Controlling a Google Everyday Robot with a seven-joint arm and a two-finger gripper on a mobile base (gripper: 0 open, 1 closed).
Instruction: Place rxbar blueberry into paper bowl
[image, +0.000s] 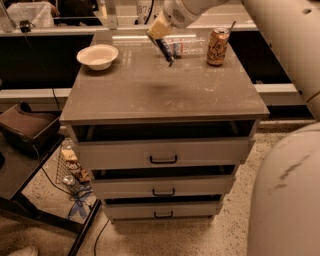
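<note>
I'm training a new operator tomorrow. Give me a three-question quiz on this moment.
1. True or false: the bar lies in the bowl.
2. Where is the gripper? A) raised above the back of the cabinet top, shut on the bar B) inside a drawer C) resting in the bowl
3. Fill in: seen from the camera, the bowl sits at the top's back ____ corner.
Key: 1 false; 2 A; 3 left.
</note>
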